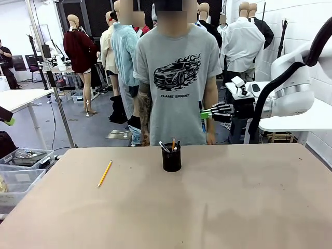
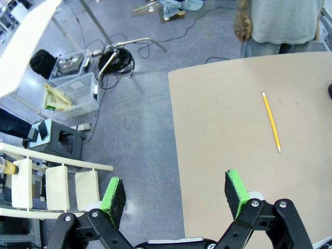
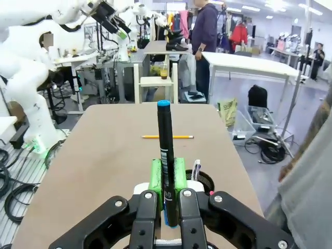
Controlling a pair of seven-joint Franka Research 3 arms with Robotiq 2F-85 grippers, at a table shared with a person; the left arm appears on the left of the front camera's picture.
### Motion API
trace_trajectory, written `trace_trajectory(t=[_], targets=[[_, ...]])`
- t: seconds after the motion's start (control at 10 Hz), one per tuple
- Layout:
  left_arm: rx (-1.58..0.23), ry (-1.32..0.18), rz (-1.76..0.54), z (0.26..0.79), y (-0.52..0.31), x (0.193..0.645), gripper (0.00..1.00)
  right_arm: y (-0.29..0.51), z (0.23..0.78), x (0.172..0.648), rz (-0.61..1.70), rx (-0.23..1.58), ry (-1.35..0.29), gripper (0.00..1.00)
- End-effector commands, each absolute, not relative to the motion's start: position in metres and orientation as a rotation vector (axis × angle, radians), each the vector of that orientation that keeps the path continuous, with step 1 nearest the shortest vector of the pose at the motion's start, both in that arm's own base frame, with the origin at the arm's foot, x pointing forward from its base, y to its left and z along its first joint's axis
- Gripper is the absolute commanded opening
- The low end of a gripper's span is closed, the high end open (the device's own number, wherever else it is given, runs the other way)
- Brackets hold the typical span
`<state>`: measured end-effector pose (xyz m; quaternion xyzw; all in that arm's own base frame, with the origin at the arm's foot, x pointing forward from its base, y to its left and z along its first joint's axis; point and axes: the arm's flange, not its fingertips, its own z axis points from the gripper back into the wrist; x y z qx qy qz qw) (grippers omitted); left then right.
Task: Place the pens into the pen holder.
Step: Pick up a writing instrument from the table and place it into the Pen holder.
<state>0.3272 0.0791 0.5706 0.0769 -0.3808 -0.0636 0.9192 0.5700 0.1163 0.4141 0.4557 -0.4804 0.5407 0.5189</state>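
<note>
The black mesh pen holder [image 1: 171,158] stands mid-table near the far edge, with a few pens [image 1: 173,144] sticking out of it. A yellow pencil [image 1: 104,174] lies flat on the table to its left, also seen in the left wrist view [image 2: 271,122]. My right gripper [image 1: 206,114] hangs above and right of the holder, shut on a dark pen with a blue tip [image 3: 166,150]. The holder's rim [image 3: 206,181] sits well below it and to the left. My left gripper [image 2: 175,193] is open and empty, over the table's left edge.
A person in a grey T-shirt [image 1: 179,78] stands at the far edge, arms hanging. Clear plastic bins [image 1: 21,168] sit on the floor to the left, and a white table [image 1: 298,122] stands behind the right arm. The near half of the tabletop [image 1: 207,218] is bare.
</note>
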Motion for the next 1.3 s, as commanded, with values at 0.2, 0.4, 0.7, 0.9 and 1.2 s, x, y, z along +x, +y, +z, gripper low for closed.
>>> trace_trajectory(t=[0.2,0.4,0.7,0.9,1.2], targets=[[0.163,-0.792,-0.128,0.57,0.079,0.329,1.0,0.171,0.392,0.621,1.36,1.164,-1.076,0.0],[0.163,-0.792,-0.128,0.57,0.079,0.329,1.0,0.19,0.376,0.638,1.36,1.239,-1.013,0.0],[0.163,-0.792,-0.128,0.57,0.079,0.329,1.0,0.219,0.348,0.661,1.357,1.354,-0.934,0.0],[0.163,-0.792,-0.128,0.57,0.079,0.329,1.0,0.23,0.338,0.667,1.344,1.369,-0.907,0.0],[0.163,-0.792,-0.128,0.57,0.079,0.329,1.0,0.233,0.328,0.671,1.337,1.33,-0.882,0.0]])
